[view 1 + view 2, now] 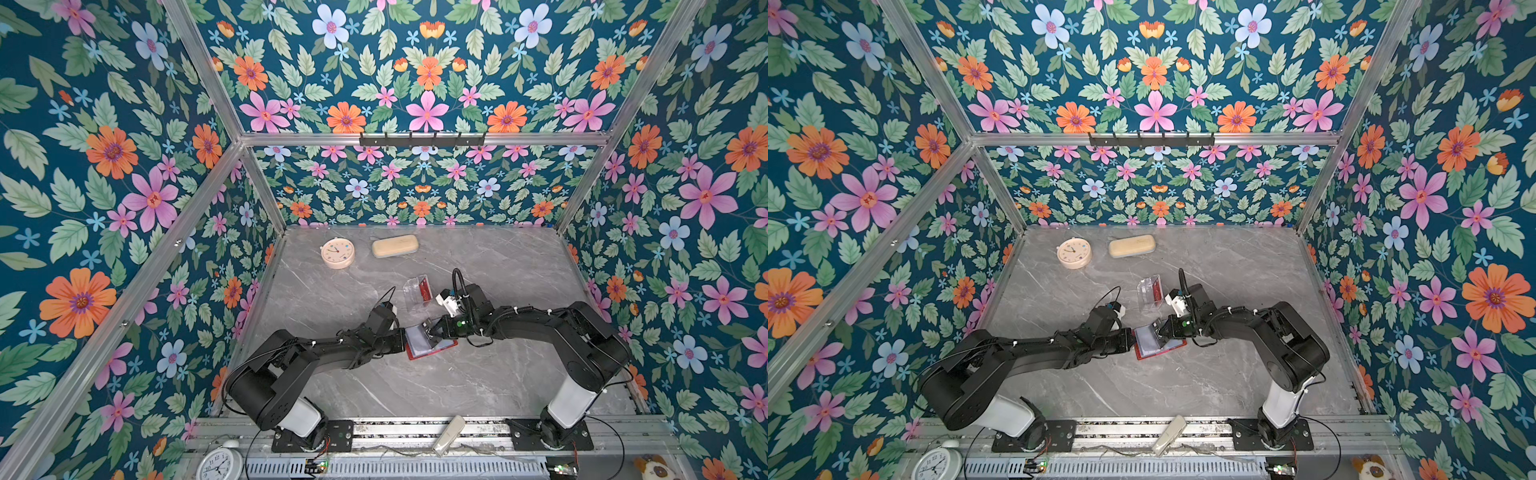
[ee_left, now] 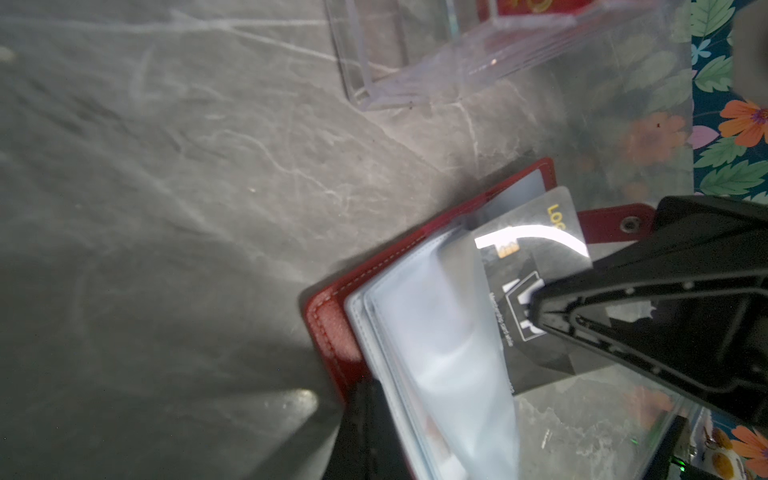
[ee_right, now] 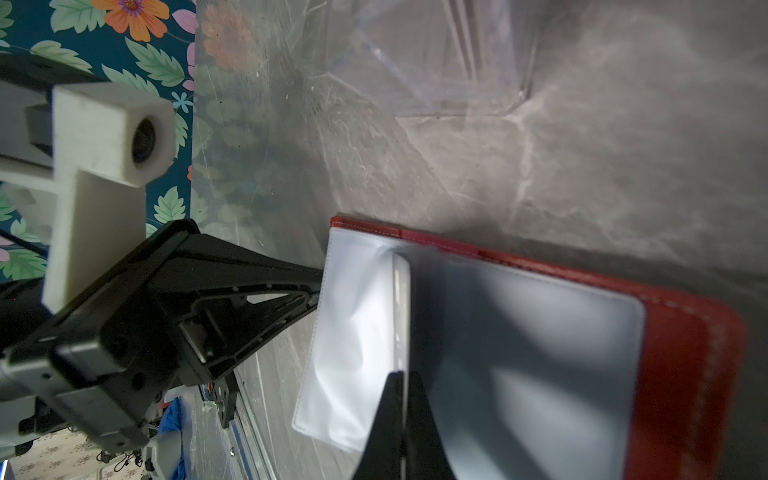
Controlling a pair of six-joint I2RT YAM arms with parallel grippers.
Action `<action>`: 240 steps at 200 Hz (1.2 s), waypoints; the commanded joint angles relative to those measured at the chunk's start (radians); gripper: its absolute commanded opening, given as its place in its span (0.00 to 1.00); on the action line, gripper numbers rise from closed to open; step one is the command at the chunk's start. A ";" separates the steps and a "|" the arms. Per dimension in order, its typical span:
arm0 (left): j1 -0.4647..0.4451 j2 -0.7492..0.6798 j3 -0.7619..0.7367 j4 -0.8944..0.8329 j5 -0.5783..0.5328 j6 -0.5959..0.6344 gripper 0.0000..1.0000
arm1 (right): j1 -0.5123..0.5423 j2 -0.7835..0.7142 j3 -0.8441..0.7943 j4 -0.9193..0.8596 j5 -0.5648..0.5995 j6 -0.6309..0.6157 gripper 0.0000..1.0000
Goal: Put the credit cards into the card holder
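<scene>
Your right pincer (image 2: 536, 309) grips the dark card (image 2: 528, 253), its leading edge tucked under a sleeve (image 3: 353, 332) of the card holder (image 2: 332, 328) just ahead. Your left pincer (image 3: 319, 291) is clenched on that sleeve's edge.

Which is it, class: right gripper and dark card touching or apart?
Touching. The left wrist view shows the right gripper with its jaws shut on the dark card.

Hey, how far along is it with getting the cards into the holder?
Done: no card shows seated in a sleeve. In hand: the right hand pinches the dark card, partway into the red card holder, whose edge the left hand grips. Left: the red card stands in the clear stand.
</scene>
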 commanded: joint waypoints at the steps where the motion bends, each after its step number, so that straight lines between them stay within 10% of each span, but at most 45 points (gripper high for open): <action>1: 0.002 0.012 -0.008 -0.124 -0.082 0.016 0.00 | 0.003 0.009 -0.022 0.016 0.002 0.029 0.00; 43: 0.002 0.016 -0.007 -0.128 -0.082 0.018 0.00 | 0.003 0.021 -0.047 0.035 -0.020 0.074 0.00; 164: 0.000 0.009 -0.004 -0.140 -0.090 0.019 0.00 | 0.050 -0.042 0.019 -0.213 0.209 0.012 0.51; 240: 0.000 0.006 -0.005 -0.141 -0.090 0.019 0.00 | 0.092 -0.073 0.065 -0.326 0.372 -0.004 0.56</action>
